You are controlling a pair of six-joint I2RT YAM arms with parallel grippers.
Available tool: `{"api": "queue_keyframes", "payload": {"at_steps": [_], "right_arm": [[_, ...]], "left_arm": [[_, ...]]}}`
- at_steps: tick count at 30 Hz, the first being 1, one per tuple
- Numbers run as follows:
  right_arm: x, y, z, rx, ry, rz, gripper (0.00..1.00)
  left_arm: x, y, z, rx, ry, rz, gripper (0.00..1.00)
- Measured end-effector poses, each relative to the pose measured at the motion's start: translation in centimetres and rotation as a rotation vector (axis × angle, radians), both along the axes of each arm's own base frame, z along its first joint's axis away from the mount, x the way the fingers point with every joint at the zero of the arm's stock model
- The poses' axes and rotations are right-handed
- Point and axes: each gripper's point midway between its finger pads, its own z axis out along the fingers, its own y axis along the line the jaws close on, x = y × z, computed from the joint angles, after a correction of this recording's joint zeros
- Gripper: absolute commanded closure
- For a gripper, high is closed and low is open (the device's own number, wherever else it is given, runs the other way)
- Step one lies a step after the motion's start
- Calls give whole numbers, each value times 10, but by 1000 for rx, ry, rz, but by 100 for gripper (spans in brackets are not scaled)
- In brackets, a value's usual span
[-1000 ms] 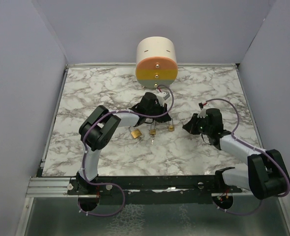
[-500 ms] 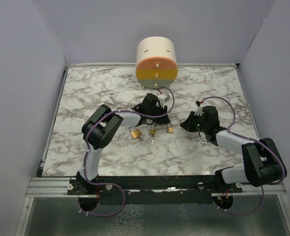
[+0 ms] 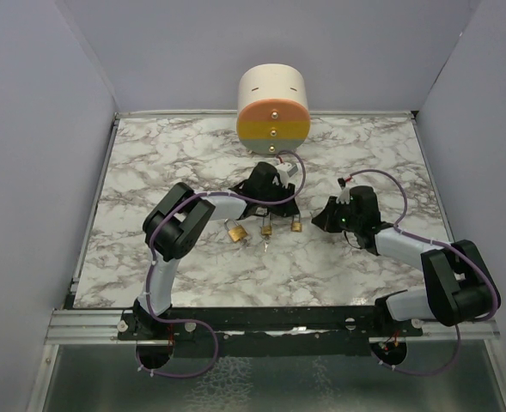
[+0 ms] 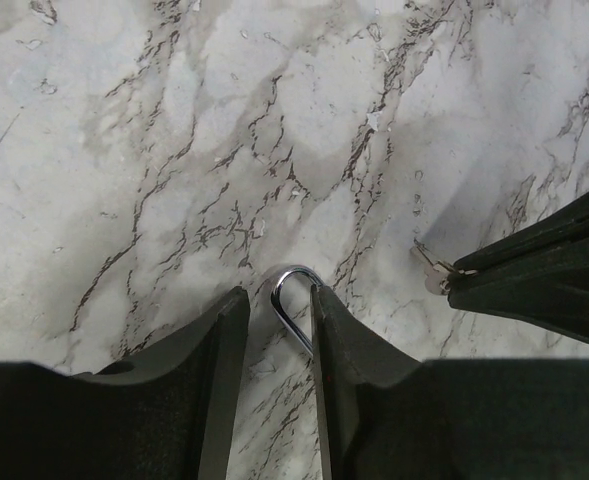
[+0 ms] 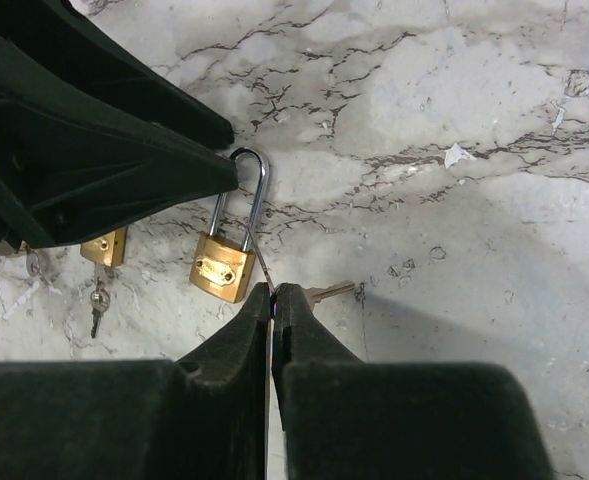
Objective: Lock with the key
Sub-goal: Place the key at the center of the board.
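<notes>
Two pincers share this step. The right pincer (image 5: 274, 292) is closed on the key (image 5: 331, 291), and the left pincer (image 4: 279, 300) stands a little apart, its fingers (image 4: 224, 345) on both sides of the shackle (image 4: 292, 285) without squeezing it. To do it well, we think the left one should hold the padlock (image 5: 224, 265) steady, so that the key enters it straight. The padlock lies flat on the table (image 5: 494, 150), its brass body just beside the tips of the right pincer, the shackle pointing away from them.
</notes>
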Motion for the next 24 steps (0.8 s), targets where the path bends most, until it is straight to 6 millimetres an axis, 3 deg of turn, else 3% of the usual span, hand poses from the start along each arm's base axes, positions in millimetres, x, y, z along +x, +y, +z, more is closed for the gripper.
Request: {"api": "queue_keyframes", "payload": {"at_steps": [8,16,19,24], "right_arm": [[-4,0,-4,-10,19,1,79],[-11,-2,-7,-15,28,3,77],[-10,-4,0,-17,4,-2,77],[-1,-3,32,-19,-89,0,76]], "left_arm": [[6,4,12,12,-33,30,61],[14,8,52,-17,-115,47,57],[17,12,66,-20,-143,57,57],[18,23,87,-28,-182,76,55]]}}
